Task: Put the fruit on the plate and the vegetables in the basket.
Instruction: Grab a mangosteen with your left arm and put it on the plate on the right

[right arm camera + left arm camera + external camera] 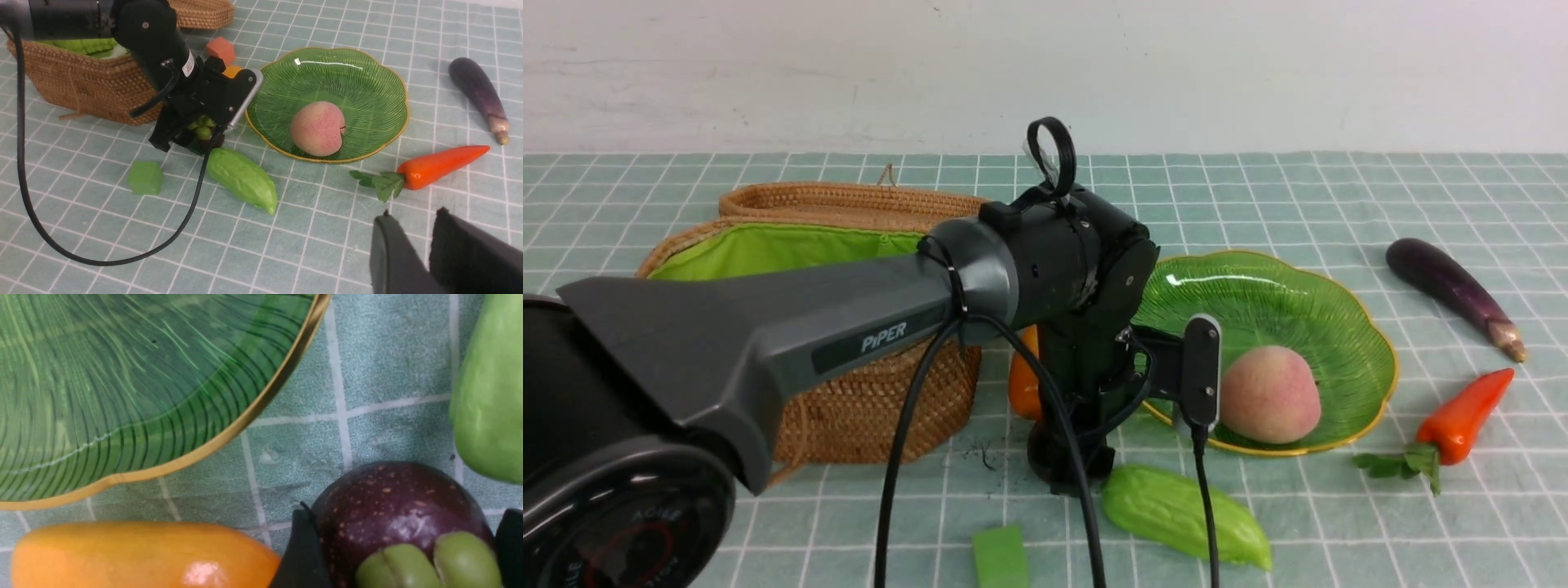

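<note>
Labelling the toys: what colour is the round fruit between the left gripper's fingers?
The mangosteen: dark purple, pale speckles, green lobed top; best in left wrist view.

**One fruit plated, five pieces loose**

A fuzzy pink peach [1270,394] sits at the near side of the ribbed green plate [1339,318]. The orange mango [139,555] and the purple mangosteen [392,502] lie just left of the plate. The bumpy bitter gourd [1184,514] lies nearer. The carrot [1462,416] and, farther back, the eggplant [1450,294] lie to the right. The wicker basket [866,408] stands open at the left.
</note>
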